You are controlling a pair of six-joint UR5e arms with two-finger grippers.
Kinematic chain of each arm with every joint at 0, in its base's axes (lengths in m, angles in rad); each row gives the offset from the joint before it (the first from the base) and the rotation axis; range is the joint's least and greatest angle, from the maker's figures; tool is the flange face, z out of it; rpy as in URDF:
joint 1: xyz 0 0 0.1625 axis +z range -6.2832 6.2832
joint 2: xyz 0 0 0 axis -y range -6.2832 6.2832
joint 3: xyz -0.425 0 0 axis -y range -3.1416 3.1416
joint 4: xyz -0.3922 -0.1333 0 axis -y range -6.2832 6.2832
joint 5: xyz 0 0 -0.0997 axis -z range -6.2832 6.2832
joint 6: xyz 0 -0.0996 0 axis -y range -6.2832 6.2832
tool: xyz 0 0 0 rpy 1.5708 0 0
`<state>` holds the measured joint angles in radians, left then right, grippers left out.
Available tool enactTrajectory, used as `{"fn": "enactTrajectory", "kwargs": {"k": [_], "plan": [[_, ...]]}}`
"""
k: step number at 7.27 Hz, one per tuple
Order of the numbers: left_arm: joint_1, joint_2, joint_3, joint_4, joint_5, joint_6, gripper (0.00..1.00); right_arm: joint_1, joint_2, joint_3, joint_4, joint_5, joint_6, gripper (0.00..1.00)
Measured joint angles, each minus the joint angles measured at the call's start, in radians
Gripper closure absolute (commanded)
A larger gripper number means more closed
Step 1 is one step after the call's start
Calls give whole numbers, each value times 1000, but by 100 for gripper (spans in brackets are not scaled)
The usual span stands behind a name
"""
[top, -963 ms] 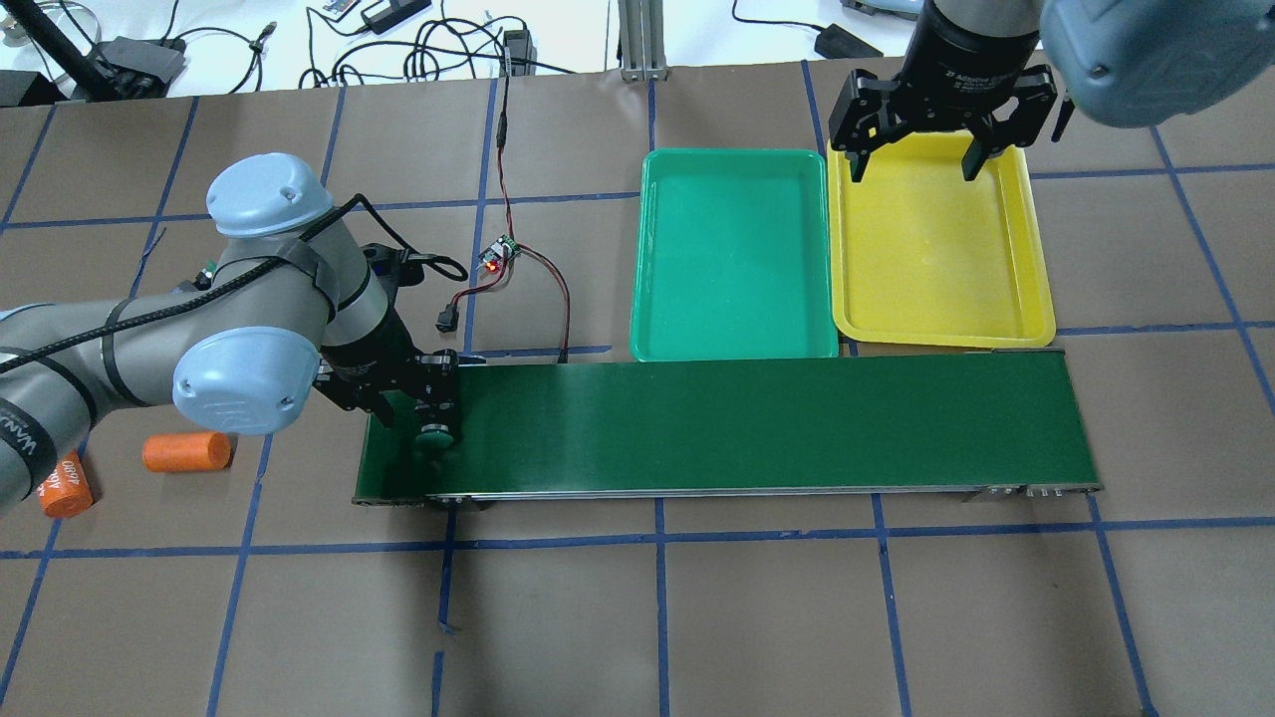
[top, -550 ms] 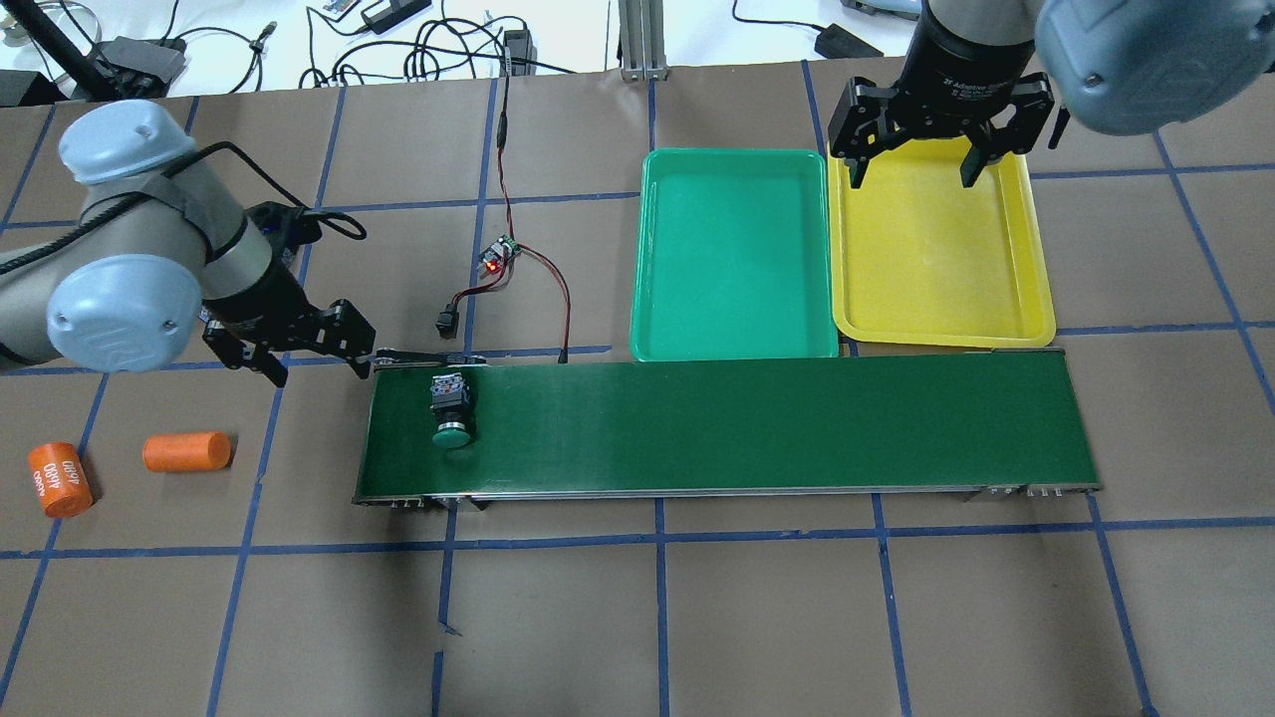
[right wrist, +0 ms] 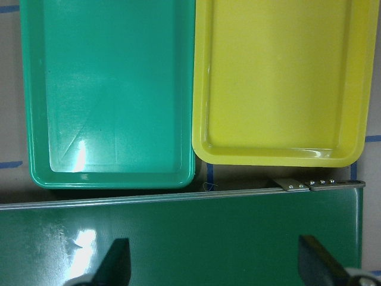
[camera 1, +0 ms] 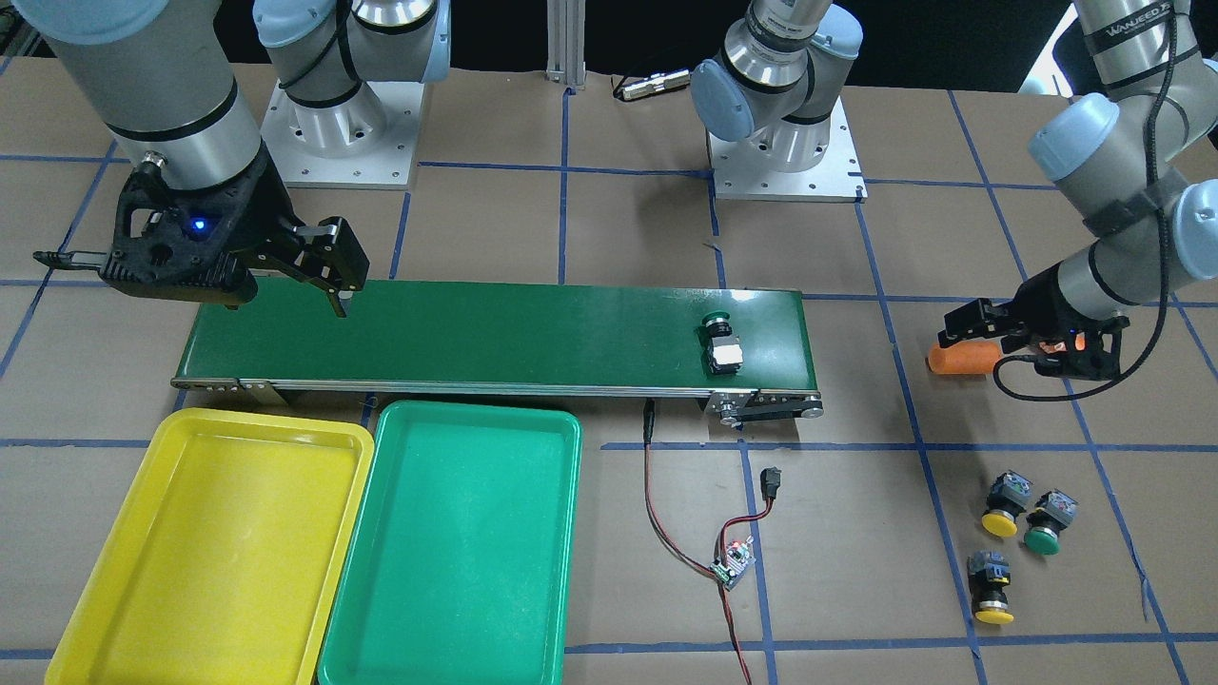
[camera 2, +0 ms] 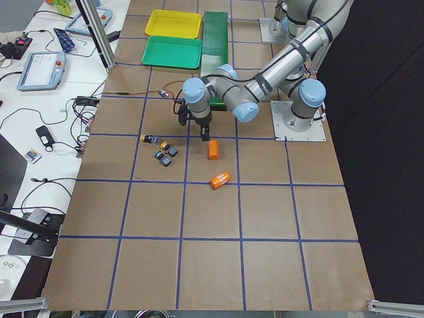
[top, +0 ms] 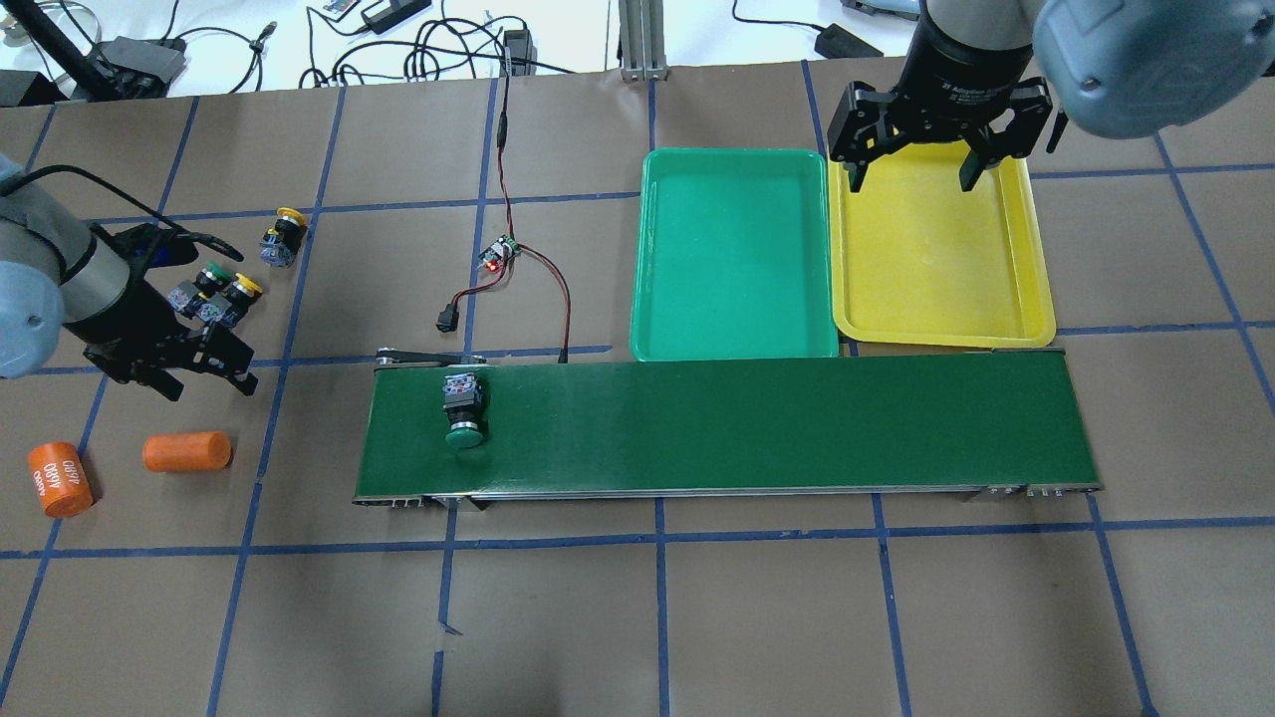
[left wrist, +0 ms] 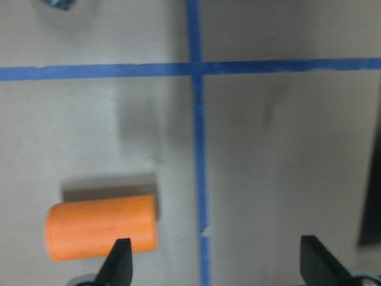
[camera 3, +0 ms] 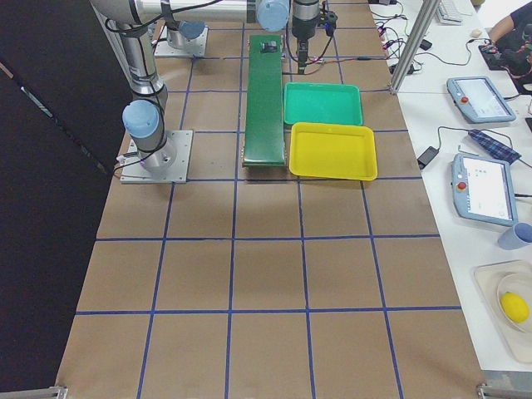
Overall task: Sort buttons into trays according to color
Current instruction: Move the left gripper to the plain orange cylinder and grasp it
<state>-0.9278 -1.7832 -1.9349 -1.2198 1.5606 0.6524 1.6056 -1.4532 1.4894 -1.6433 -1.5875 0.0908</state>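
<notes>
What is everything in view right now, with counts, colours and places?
conveyor belt: one, dark green, across the middle of the table
button on belt: one, green cap, near the belt's robot-left end
loose buttons: three, two yellow, one green, on the table off that end
trays: two, teal-green tray and yellow tray, side by side beyond the belt, both empty
orange cylinders: two, on the table at robot's left
circuit board: one, red and black wires, beyond the belt
left hand: one, black, open, above the table near an orange cylinder
right hand: one, black, open, raised high near the trays
</notes>
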Motion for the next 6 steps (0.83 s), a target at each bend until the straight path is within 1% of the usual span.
{"fn": "enactTrajectory", "kwargs": {"k": [2, 6], "plan": [[50, -26, -9, 6, 1, 39, 0, -3, 0, 0, 5, 1, -7, 0], [61, -78, -18, 42, 4, 71, 0, -10, 2, 1, 15, -1, -11, 0]]}}
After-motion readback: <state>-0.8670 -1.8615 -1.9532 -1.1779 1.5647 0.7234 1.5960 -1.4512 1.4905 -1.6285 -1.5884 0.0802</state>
